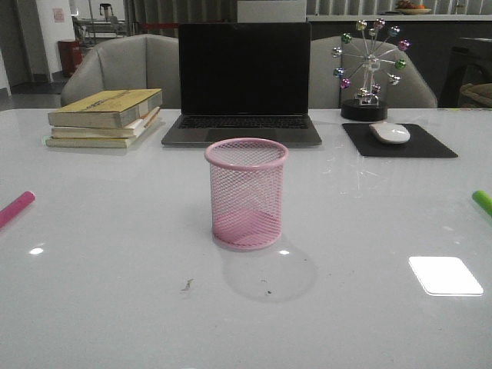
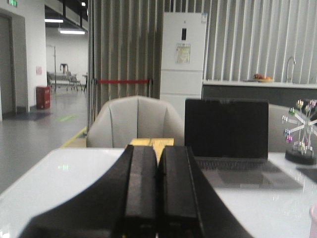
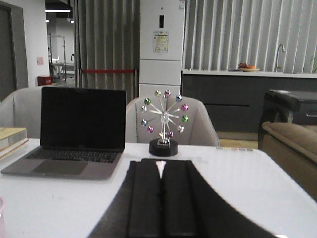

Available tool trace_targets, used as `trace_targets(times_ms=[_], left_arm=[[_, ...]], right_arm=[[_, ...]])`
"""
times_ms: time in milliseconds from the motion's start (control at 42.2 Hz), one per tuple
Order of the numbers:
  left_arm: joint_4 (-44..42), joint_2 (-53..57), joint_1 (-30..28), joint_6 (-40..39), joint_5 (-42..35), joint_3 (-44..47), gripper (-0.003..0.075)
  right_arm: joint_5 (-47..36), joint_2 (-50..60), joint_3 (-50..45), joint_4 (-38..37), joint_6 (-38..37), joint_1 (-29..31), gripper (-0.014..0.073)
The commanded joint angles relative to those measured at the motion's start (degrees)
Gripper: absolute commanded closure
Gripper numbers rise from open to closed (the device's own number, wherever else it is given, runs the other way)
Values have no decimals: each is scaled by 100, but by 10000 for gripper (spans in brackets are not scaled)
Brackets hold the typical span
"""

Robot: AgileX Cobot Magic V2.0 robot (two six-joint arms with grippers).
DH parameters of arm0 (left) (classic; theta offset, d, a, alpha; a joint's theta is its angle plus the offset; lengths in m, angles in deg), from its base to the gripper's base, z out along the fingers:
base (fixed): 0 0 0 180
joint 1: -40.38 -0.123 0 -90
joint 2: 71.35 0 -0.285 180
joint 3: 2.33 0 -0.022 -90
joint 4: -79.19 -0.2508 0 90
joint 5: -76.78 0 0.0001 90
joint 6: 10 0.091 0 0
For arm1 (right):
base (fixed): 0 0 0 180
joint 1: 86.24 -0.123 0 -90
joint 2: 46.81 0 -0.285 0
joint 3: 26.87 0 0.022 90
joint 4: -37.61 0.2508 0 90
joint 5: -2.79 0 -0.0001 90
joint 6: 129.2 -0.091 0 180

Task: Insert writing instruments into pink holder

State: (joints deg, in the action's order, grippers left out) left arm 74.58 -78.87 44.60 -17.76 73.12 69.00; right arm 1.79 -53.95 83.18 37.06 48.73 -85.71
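The pink wire-mesh holder (image 1: 247,194) stands upright and empty at the middle of the white table. A magenta marker (image 1: 15,207) lies at the table's far left edge, partly cut off by the frame. A lime green marker (image 1: 483,202) lies at the far right edge, also cut off. Neither arm shows in the front view. In the left wrist view my left gripper (image 2: 158,151) is shut with nothing between its black fingers. In the right wrist view my right gripper (image 3: 161,166) is likewise shut and empty. A sliver of the holder (image 2: 313,218) shows at the left wrist view's edge.
A black laptop (image 1: 244,81) stands open behind the holder. A stack of books (image 1: 105,117) lies at the back left. At the back right are a ferris-wheel ornament (image 1: 369,69) and a white mouse (image 1: 390,132) on a black mat (image 1: 400,142). Grey chairs stand beyond the table.
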Motion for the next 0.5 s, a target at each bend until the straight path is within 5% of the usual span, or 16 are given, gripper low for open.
trace_targets(times_ms=[0,474], left_arm=[[13,29,-1,-48,-113,-859,629],[-9,-1929,-1,-48,2885,-3441,629]], right_arm=[[196,6,853,-7,46,-11,538],[3013,-2145,3659,-7,46,-11,538]])
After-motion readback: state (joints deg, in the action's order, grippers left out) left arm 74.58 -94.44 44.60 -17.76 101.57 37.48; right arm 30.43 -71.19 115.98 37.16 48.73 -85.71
